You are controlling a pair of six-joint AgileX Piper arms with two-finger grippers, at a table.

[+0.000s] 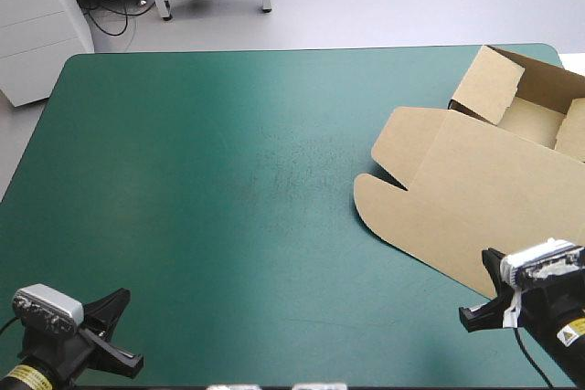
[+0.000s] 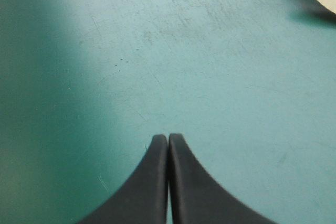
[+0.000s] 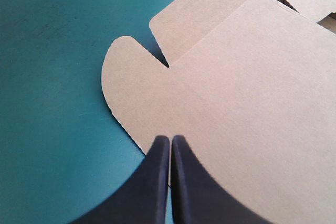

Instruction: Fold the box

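The tabletop (image 1: 210,226) has a plain teal-green cover, without any pattern save faint scuffs and fine scratches near the centre of the high view. The box (image 1: 494,180), at the right of that frame, is plain brown board with no print, a shade darker inside the raised walls at the upper right. The left hand (image 2: 168,138) and the right hand (image 3: 170,139) have plain black fingers.

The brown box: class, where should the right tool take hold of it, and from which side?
Probably take the box by the rounded flap of its flat lid, approached from the table's middle. The flap juts out flat over bare teal-green cover, so the right tool, shut at present, could open and pinch its edge.
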